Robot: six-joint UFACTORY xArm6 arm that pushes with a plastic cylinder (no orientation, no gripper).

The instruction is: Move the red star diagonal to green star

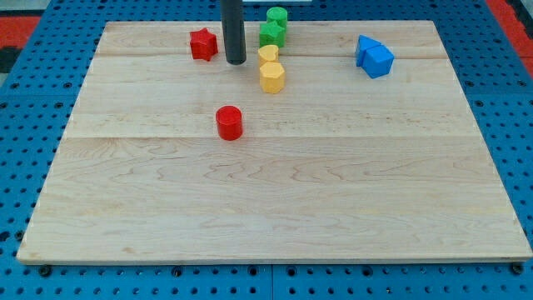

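Note:
The red star (202, 43) lies near the view's top, left of centre. The green star (271, 33) lies to its right, with a green cylinder-like block (277, 16) just above it. My tip (236, 62) stands on the board between the two stars, slightly below their line, right of the red star and apart from it. It is left of the yellow heart-like block (267, 55).
A yellow hexagon-like block (272, 77) sits under the yellow heart. A red cylinder (229, 122) lies lower, near the board's middle. Two blue blocks (374, 56) sit together at the top right. The wooden board (275, 208) is edged by blue pegboard.

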